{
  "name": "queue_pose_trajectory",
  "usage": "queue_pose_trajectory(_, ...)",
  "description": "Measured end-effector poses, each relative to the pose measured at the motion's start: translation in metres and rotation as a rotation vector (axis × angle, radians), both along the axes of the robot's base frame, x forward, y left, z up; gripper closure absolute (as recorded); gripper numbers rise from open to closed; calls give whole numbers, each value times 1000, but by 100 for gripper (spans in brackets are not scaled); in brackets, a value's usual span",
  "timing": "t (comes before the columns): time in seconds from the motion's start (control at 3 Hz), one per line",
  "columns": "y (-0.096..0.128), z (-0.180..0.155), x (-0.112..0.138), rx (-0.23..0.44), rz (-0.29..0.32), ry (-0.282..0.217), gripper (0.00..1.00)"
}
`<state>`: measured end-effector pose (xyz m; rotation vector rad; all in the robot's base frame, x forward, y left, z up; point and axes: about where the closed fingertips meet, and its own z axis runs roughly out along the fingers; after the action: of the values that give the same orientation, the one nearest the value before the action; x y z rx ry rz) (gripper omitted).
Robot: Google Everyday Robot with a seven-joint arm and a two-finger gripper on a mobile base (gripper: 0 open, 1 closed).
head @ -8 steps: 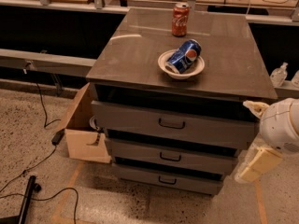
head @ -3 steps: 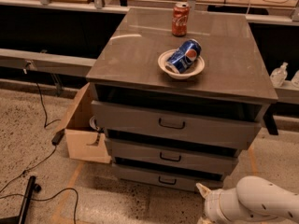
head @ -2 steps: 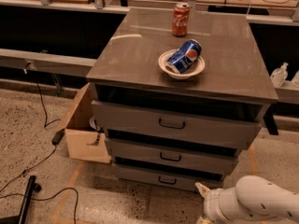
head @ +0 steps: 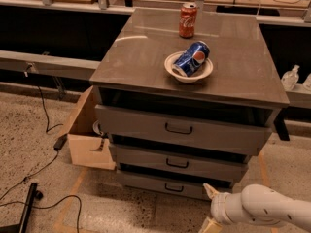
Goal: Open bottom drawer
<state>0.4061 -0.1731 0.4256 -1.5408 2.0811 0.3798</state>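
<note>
The white arm (head: 272, 208) reaches in low from the near right corner, lying almost level above the floor, forearm pointing left. Its gripper (head: 208, 208) hangs just right of the cabinet's (head: 146, 50) foot, its two tan fingers (head: 210, 190) spread apart with nothing between them. Three grey drawers are stacked; the bottom drawer (head: 146, 181) sits lowest, just left of the gripper, not touched. On top stand one red can (head: 187, 20) and one white bowl (head: 176, 71) holding one blue can (head: 191, 58). One cardboard box (head: 85, 142) sits left.
</note>
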Motion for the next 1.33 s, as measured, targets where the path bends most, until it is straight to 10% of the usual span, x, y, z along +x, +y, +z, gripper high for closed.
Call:
queue_pose_trajectory(0.67, -28, -105, 67, -81, -46, 48, 0)
queue_pose_trajectory(1.33, -35, -149, 82, -57, -80, 77, 0)
